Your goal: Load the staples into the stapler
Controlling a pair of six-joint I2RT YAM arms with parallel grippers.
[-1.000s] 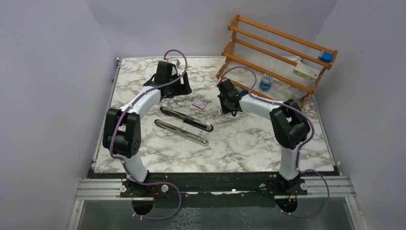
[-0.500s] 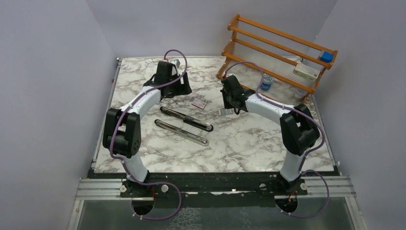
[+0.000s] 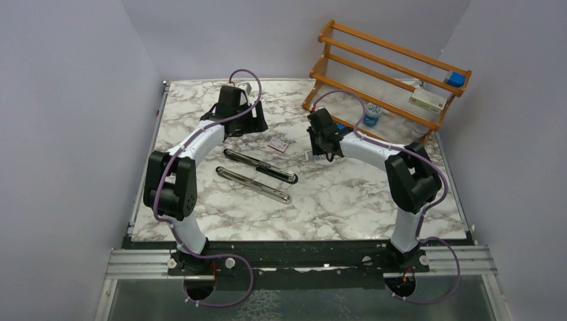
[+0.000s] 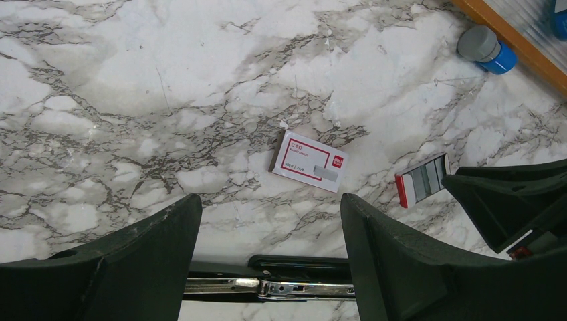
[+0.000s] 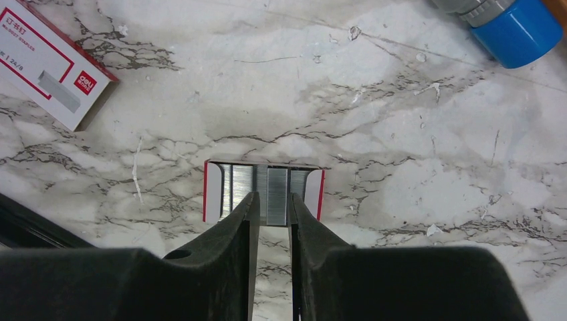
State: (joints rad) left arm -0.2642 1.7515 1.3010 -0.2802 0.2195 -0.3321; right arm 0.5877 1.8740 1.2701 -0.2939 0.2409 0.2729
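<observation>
1. The left gripper (image 4: 271, 200) hovers beyond the stapler's far-left end. Its jaws are spread wide and empty, apparently keeping clear of the work.
2. The stapler (image 3: 259, 167) lies swung open flat on the marble table (image 3: 334, 200). Its silver channel (image 3: 254, 185) faces up, so a strip can drop straight in.
3. The box sleeve (image 4: 309, 161) lies just beyond the stapler's far side, out of the way.
4. The staples (image 5: 264, 190) sit in their open tray beyond the stapler's right end, apart from it.
5. The right gripper (image 5: 271, 198) stands over that tray, jaws a slit apart astride one strip. I cannot tell whether they pinch it.
</observation>
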